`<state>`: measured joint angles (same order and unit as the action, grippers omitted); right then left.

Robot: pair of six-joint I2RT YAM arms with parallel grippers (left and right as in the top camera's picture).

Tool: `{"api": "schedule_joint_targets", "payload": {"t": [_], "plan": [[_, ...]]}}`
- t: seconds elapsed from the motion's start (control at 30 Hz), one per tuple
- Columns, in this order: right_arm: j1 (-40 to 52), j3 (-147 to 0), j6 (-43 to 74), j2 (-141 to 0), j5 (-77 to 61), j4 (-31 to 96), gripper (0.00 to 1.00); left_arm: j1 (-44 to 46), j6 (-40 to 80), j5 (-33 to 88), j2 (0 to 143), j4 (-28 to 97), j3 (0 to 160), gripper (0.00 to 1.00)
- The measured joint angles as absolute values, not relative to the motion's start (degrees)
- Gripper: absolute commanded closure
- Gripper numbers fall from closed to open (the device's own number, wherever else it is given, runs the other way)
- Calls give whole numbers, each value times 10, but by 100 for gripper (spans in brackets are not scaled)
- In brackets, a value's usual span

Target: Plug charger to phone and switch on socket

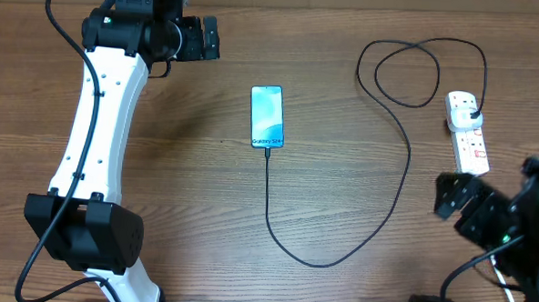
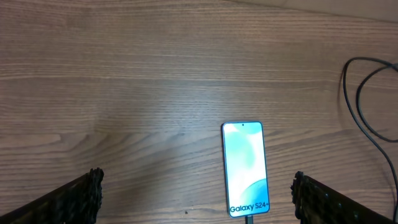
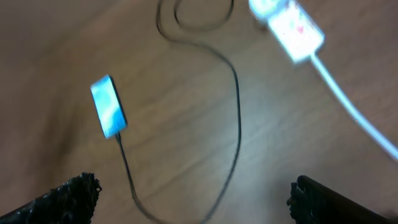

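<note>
The phone (image 1: 266, 116) lies flat at the table's middle, screen lit, with "Galaxy S24+" text. The charger cable (image 1: 403, 166) has its connector in the phone's bottom edge, loops toward the front, runs right and back, and ends in a white plug (image 1: 471, 111) seated in the socket (image 1: 466, 131), a white power strip at the right. My left gripper (image 1: 206, 39) is open and empty at the back left, above the table; the phone shows in its view (image 2: 245, 168). My right gripper (image 1: 450, 193) is open and empty, just in front of the socket (image 3: 288, 23).
The socket's thick white cord (image 3: 357, 109) runs from the strip toward the front right, near my right arm. The left arm's white link (image 1: 97, 125) stretches along the left side of the wooden table (image 1: 186, 193).
</note>
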<state>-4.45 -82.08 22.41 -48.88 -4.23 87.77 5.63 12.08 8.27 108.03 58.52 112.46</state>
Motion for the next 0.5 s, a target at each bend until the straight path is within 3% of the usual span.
{"api": "schedule_joint_targets", "payload": {"t": [0.5], "plan": [[-44,-794,224,-494,-102,948,0,56,121,83,1080,585,1125,0]]}}
